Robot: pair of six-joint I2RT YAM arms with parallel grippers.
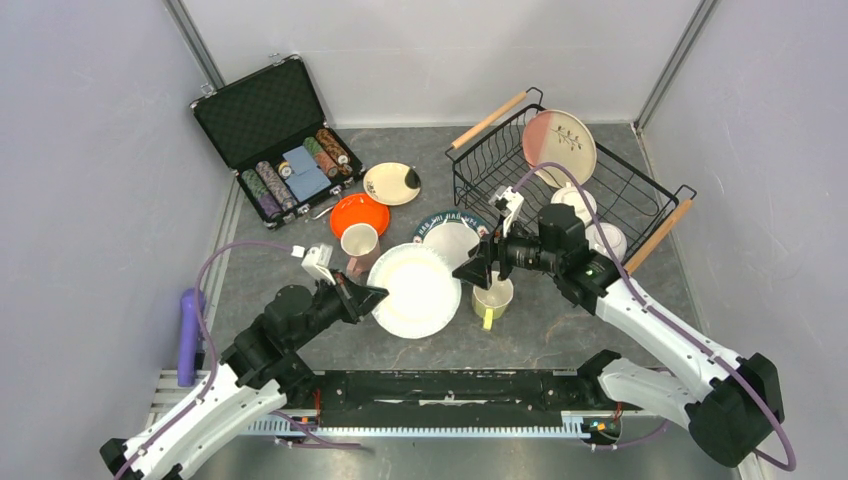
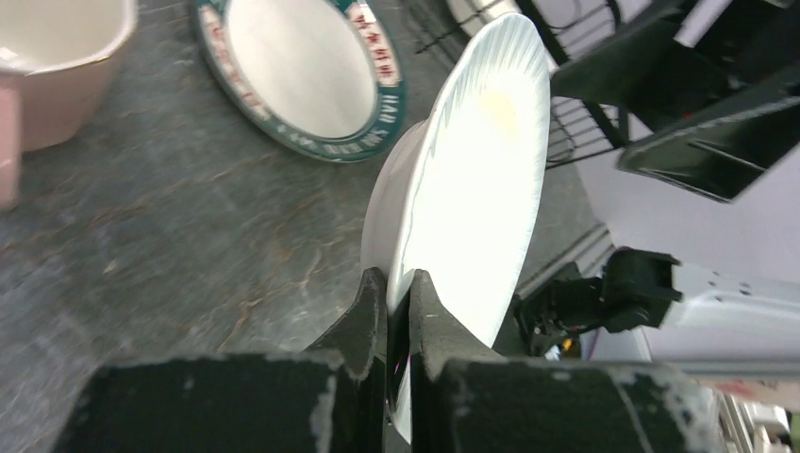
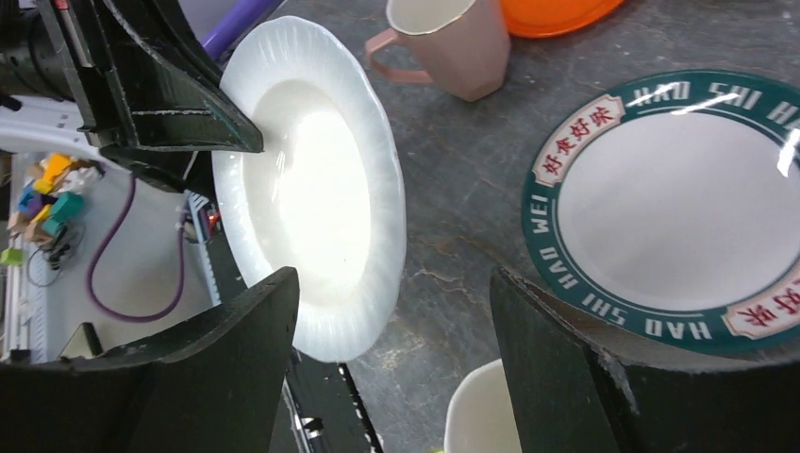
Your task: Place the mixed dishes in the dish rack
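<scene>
The left gripper (image 2: pixel 398 283) is clamping the rim of the tilted white plate (image 2: pixel 472 179); the right gripper (image 3: pixel 391 288), jaws apart, is hovering near the teal-rimmed plate (image 3: pixel 679 203) reading "HAO SHI".

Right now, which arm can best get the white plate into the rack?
Probably the right. The right pincer is open facing the plate, and the rack stands on that side. The left pincer grips the plate's rim, farther from the rack.

The white plate (image 3: pixel 311 179) has a ribbed rim; the teal-rimmed plate (image 3: pixel 675 208) carries red lettering; the mug (image 3: pixel 453 47) is pink.
</scene>
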